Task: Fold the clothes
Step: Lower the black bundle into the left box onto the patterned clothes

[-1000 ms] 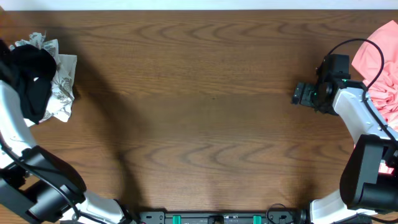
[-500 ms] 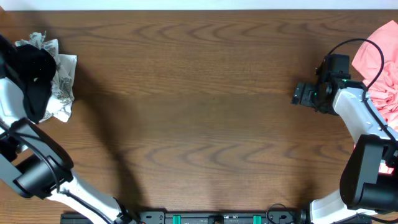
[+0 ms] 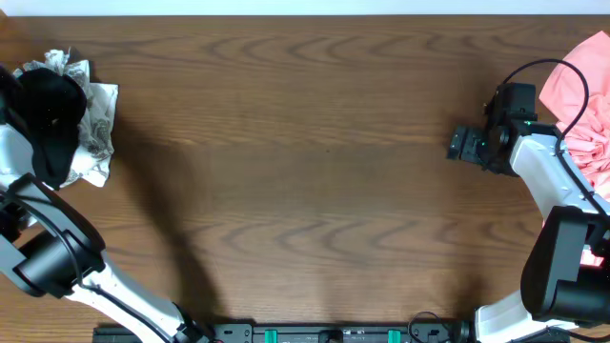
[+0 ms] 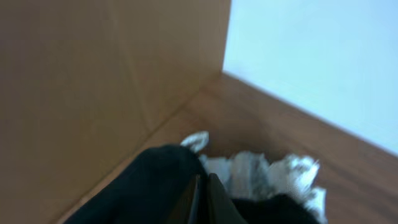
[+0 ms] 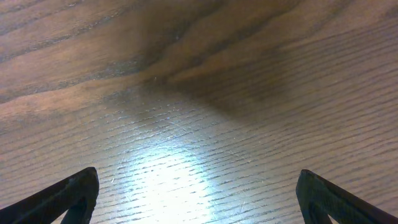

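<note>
Left gripper [image 4: 202, 198]: pinched shut on the black shirt [image 3: 48, 119].
Right gripper [image 3: 464, 145]: wide open, empty.
Risk: patterned cloth [image 3: 97, 129] beneath may snag and lift too.

Your right arm [image 3: 548, 176] showed white link shells between black joint housings, with a small green light on the wrist block. A black cable [image 3: 562, 67] arched off it towards 2 o'clock. The right gripper [image 3: 457, 145] was black and blocky. In its wrist view the fingertips [image 5: 74, 193] were matte black wedges at 7 and 5 o'clock. Your left arm [image 3: 11, 152], at 9 o'clock, had like white shells, black joints and thin black leads. The base rail [image 3: 334, 334] at 6 o'clock was black with green fittings.
</note>
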{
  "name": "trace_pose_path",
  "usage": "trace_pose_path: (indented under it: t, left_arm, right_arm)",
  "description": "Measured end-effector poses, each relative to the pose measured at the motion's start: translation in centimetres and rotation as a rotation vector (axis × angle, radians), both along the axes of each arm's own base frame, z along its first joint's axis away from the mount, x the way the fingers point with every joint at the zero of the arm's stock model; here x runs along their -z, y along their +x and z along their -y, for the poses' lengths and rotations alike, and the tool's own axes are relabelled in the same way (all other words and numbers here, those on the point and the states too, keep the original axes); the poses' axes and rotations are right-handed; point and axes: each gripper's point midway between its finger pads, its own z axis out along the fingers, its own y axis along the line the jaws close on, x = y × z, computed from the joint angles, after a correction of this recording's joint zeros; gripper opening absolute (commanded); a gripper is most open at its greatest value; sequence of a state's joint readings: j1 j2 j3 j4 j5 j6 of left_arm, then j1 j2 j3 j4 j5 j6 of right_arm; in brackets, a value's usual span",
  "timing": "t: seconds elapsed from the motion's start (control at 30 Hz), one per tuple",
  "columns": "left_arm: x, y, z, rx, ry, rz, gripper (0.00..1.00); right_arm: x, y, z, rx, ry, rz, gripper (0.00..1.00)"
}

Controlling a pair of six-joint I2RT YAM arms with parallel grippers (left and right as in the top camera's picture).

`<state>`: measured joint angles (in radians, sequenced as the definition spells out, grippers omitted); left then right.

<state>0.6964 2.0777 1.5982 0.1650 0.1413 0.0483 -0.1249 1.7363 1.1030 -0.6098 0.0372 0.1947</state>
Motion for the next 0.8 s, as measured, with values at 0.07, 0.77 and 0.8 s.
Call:
trace_pose_path:
  t: [0.07,0.77,0.8]
  left_arm:
    - [1.0,-0.2,-0.3,-0.004,-0.015,-0.017,0.05]
    - [11.0,0.2,1.1,0.057,-0.239,-0.175,0.06]
    - [11.1,0.1,1.2,0.056,-0.244,-0.180,0.06]
  right_arm:
    - [0.0,0.0,0.0,0.000,0.000,0.000,0.99]
    - [0.0,0.0,0.0,0.000,0.000,0.000,0.99]
    - [0.0,0.0,0.0,0.000,0.000,0.000,0.99]
